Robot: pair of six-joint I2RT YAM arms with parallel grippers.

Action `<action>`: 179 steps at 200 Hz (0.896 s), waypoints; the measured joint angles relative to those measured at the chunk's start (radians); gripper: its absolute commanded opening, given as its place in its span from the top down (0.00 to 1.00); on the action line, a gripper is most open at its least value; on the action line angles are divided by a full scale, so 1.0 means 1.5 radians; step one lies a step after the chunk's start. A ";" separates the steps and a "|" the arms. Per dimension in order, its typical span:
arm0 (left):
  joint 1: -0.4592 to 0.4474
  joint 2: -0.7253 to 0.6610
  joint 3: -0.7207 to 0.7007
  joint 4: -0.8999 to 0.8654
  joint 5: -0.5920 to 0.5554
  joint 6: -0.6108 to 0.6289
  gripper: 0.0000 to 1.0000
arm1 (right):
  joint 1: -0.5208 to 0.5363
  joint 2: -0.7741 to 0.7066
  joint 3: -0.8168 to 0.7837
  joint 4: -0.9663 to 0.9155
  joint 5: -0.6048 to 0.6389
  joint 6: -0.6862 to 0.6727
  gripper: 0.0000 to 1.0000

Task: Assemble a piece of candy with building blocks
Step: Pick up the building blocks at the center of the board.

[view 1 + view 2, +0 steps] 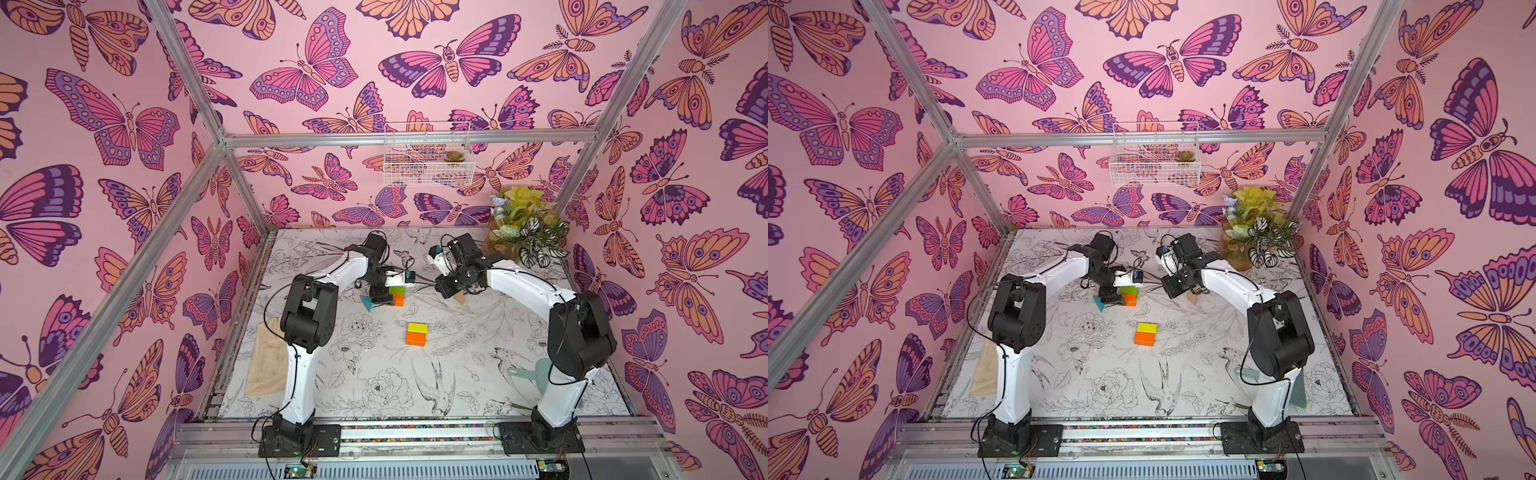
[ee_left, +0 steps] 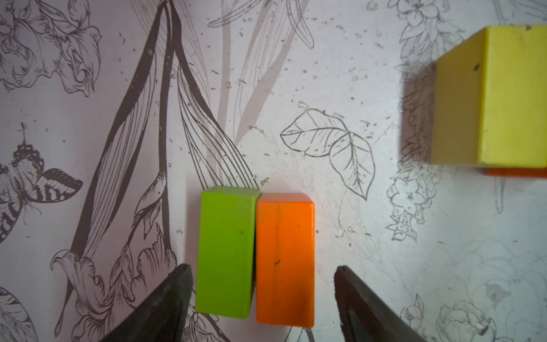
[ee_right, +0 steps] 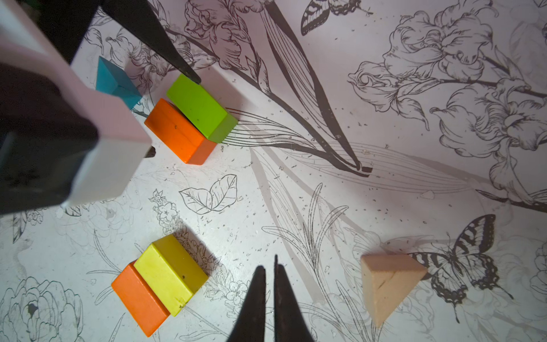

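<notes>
A green block and an orange block lie side by side, touching, on the flower-printed mat. My left gripper is open and straddles the pair, with a small gap on each side. A teal wedge lies just to the left of them. Nearer the middle, a yellow block rests against a second orange block. My right gripper is shut on nothing and hovers over the bare mat. A tan wedge lies close beside it.
A potted plant stands in the back right corner. A wire basket hangs on the back wall. A tan cloth lies by the left arm's base. A pale teal flat tool lies by the right arm's base.
</notes>
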 measured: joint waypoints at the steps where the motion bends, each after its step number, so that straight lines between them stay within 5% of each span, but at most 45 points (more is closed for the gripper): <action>1: 0.000 0.000 0.000 0.000 -0.001 0.000 0.20 | 0.000 0.000 0.000 0.000 0.000 0.000 0.89; 115: -0.012 0.038 0.017 -0.011 -0.038 0.006 0.24 | 0.000 0.011 0.000 -0.011 -0.013 -0.005 0.89; 158: -0.017 0.038 0.018 -0.013 -0.042 0.015 0.43 | 0.000 0.013 0.000 -0.018 -0.020 -0.005 0.89; 179: -0.018 0.038 0.019 -0.013 -0.042 0.019 0.75 | 0.000 0.017 0.000 -0.019 -0.021 -0.005 0.89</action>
